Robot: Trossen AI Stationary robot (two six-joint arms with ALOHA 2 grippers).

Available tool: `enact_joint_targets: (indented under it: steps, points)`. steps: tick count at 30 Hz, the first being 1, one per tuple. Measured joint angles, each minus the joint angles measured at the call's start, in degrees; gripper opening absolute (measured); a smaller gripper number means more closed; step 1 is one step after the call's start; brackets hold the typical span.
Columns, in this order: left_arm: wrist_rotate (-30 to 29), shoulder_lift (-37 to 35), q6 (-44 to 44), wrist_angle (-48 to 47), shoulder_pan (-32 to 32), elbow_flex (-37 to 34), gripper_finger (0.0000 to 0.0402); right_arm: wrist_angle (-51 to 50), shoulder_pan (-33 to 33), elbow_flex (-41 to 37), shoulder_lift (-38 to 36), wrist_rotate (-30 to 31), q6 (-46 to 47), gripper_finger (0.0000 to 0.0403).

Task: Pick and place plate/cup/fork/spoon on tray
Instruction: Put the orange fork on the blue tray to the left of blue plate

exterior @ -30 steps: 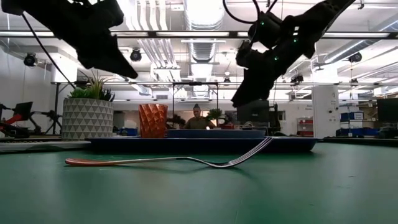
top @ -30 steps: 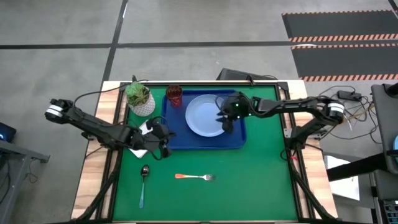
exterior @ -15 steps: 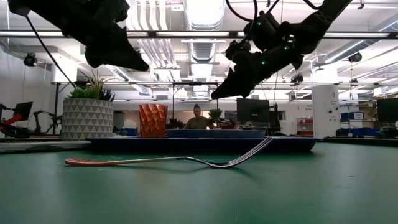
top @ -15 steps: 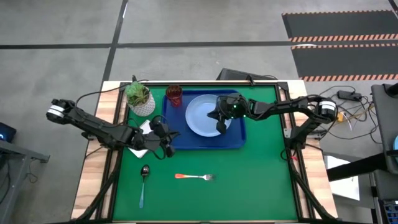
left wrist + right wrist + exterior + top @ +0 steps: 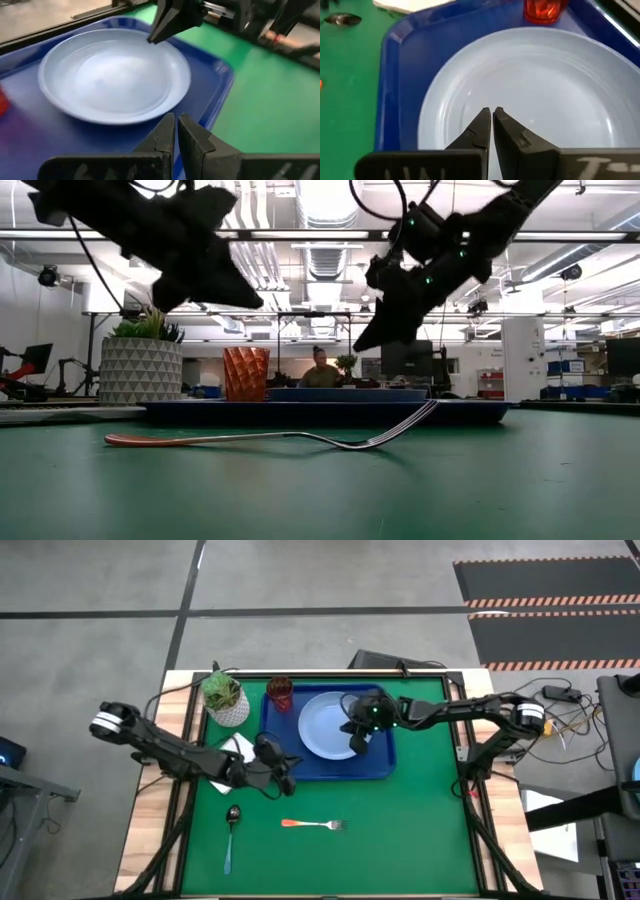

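Note:
The light-blue plate (image 5: 325,726) lies flat in the deep-blue tray (image 5: 285,762). The dark-red cup (image 5: 280,693) stands in the tray's far left corner. On the green mat lie the orange-handled fork (image 5: 312,825) and, left of it, the blue-handled spoon (image 5: 230,835). My right gripper (image 5: 356,745) hangs shut over the plate's right part, well clear of it in the low view (image 5: 360,343). My left gripper (image 5: 287,781) is shut in the air at the tray's near left corner and points at the plate (image 5: 115,75).
A white pot with a green plant (image 5: 224,698) stands left of the tray at the far edge. A white sheet (image 5: 235,748) lies under my left arm. A person (image 5: 321,370) sits in the room beyond the table. Green mat lies bare right of the fork.
My right gripper has shut over the plate, staying about where it was. My left gripper, shut throughout, has gone toward the table's right edge along the tray's near rim, sinking a little and rolling. Plate, cup, fork and spoon have not moved.

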Motion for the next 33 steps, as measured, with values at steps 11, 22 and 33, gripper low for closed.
enact_joint_targets:
  steps: [11,22,33]
  points:
    - [5.05,3.09,-5.39,6.50,-3.33,1.83,0.0003,-11.78,9.14,-1.39,-5.81,0.00,-2.14,0.0009]
    - [7.44,9.81,-7.51,5.73,-11.40,10.44,0.0000,-7.68,13.93,-3.80,-15.32,0.42,-5.98,0.0009]
    - [15.79,24.78,-5.51,-24.76,-11.47,30.83,0.0000,7.60,13.91,-4.09,-28.36,-1.16,-19.33,0.0009]
